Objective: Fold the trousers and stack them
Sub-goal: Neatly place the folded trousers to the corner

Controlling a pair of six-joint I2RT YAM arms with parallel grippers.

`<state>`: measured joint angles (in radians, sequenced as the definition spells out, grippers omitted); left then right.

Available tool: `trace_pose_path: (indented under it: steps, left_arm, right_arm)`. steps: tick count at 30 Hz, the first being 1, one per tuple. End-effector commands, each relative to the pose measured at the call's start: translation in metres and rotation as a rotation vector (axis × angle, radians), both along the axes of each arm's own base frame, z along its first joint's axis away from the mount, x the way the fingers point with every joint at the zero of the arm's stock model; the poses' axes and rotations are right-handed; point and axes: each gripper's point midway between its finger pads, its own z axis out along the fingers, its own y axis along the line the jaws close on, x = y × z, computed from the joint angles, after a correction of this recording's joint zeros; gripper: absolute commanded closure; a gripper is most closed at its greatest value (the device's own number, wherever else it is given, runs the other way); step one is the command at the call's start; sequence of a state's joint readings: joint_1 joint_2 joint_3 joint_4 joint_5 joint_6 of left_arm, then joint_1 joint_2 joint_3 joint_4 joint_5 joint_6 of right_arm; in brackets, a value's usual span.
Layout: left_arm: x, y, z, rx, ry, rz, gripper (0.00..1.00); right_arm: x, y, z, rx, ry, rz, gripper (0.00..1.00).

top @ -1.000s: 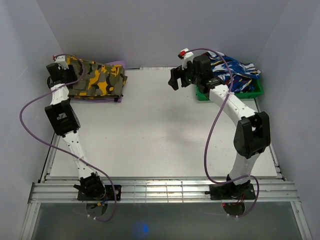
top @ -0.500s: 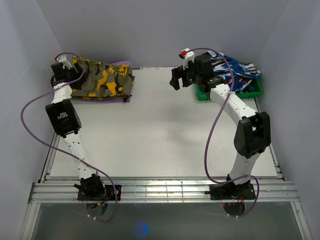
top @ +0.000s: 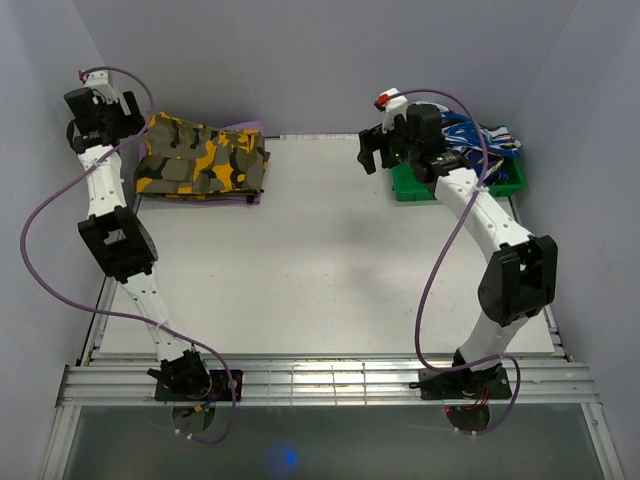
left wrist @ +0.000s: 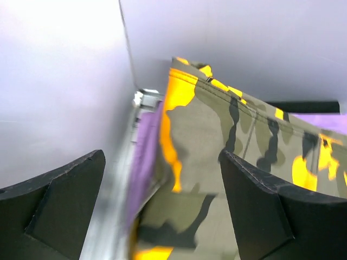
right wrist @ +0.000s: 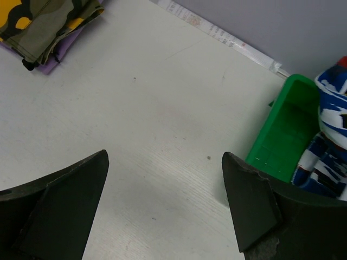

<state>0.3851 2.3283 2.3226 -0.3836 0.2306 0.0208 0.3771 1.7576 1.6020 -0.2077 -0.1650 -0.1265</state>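
Folded camouflage-print fabric trousers [top: 205,162] lie on plain purple cloth [top: 250,128], far-left corner of white table [top: 320,260]. Left gripper [left wrist: 161,157] spread, empty, just beside trousers. Right gripper [right wrist: 165,154] spread, empty, near green plastic bin [right wrist: 276,135]. I judge stacking done, seemingly; next move calls for reach into bin.

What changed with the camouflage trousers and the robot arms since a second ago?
The left pincer opened, let go of the trousers and pulled back toward the far left corner. The trousers slid a bit to the right and now lie folded on the purple cloth. The right pincer shifted slightly right, still open. The blue patterned garment stayed in the green bin.
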Motion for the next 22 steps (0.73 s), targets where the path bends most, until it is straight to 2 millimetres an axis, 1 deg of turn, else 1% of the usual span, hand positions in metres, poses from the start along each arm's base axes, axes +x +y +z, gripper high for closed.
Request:
trace_pose_path:
  steps: [1,2,3,4,5,6,7,8,9,10,11,12,13,14,15,16,17,18,19,20,21,22]
  left_arm:
    - [-0.042,-0.022,0.094,0.202,-0.073,-0.125,0.02]
    - [-0.048,-0.032,0.092,0.210,-0.046,-0.156,0.02]
    - [-0.050,-0.051,0.089,0.214,-0.018,-0.202,0.02]
    - [-0.061,-0.067,0.072,0.189,0.065,-0.242,0.02]
    - [-0.071,-0.084,0.068,0.185,0.103,-0.283,0.02]
    - [-0.075,-0.113,0.060,0.187,0.136,-0.352,0.02]
    - [-0.088,-0.131,0.045,0.157,0.199,-0.399,0.02]
    - [-0.100,-0.150,0.021,0.123,0.267,-0.447,0.02]
    - [-0.112,-0.182,0.021,0.119,0.276,-0.524,0.02]
    - [-0.122,-0.197,0.009,0.102,0.317,-0.542,0.02]
    - [-0.136,-0.213,-0.023,0.073,0.400,-0.563,0.02]
    - [-0.147,-0.243,-0.028,0.086,0.421,-0.608,0.02]
    - [-0.150,-0.246,-0.039,0.092,0.445,-0.566,0.02]
    - [-0.159,-0.267,-0.049,0.100,0.467,-0.591,0.02]
    - [-0.175,-0.289,-0.073,0.101,0.520,-0.628,0.02]
    - [-0.177,-0.297,-0.071,0.106,0.497,-0.629,0.02]
    - [-0.181,-0.305,-0.076,0.102,0.505,-0.640,0.02]
    - [-0.189,-0.319,-0.084,0.096,0.521,-0.665,0.02]
    - [-0.192,-0.328,-0.085,0.063,0.522,-0.673,0.02]
    - [-0.194,-0.335,-0.087,0.050,0.526,-0.683,0.02]
    - [-0.195,-0.344,-0.085,0.043,0.518,-0.699,0.02]
    - [-0.194,-0.349,-0.081,0.013,0.506,-0.687,0.02]
  right_arm:
    - [-0.011,-0.042,0.047,-0.033,-0.114,-0.090,0.10]
    - [-0.013,-0.049,0.044,-0.052,-0.116,-0.105,0.10]
    - [-0.015,-0.059,0.043,-0.071,-0.119,-0.130,0.10]
    - [-0.017,-0.069,0.039,-0.095,-0.117,-0.160,0.10]
    - [-0.026,-0.078,0.034,-0.122,-0.114,-0.169,0.10]
    - [-0.030,-0.086,0.030,-0.135,-0.105,-0.182,0.10]
    - [-0.038,-0.098,0.036,-0.137,-0.120,-0.202,0.10]
    - [-0.046,-0.105,0.017,-0.166,-0.090,-0.199,0.10]
    - [-0.051,-0.115,0.014,-0.188,-0.088,-0.225,0.10]
    - [-0.061,-0.127,0.017,-0.198,-0.095,-0.246,0.10]
    - [-0.071,-0.134,-0.003,-0.224,-0.056,-0.247,0.10]
    - [-0.078,-0.139,-0.008,-0.236,-0.045,-0.249,0.10]
    - [-0.089,-0.148,-0.007,-0.233,-0.041,-0.261,0.10]
    - [-0.095,-0.152,-0.012,-0.234,-0.024,-0.264,0.10]
    - [-0.104,-0.157,-0.027,-0.235,0.011,-0.271,0.10]
    - [-0.109,-0.161,-0.031,-0.231,0.024,-0.282,0.10]
    - [-0.117,-0.166,-0.031,-0.229,0.025,-0.291,0.10]
    - [-0.123,-0.168,-0.039,-0.232,0.042,-0.294,0.10]
    - [-0.128,-0.170,-0.037,-0.220,0.035,-0.306,0.10]
    - [-0.132,-0.167,-0.038,-0.202,0.042,-0.284,0.10]
    - [-0.135,-0.168,-0.042,-0.198,0.052,-0.284,0.10]
    - [-0.138,-0.168,-0.036,-0.185,0.039,-0.286,0.10]
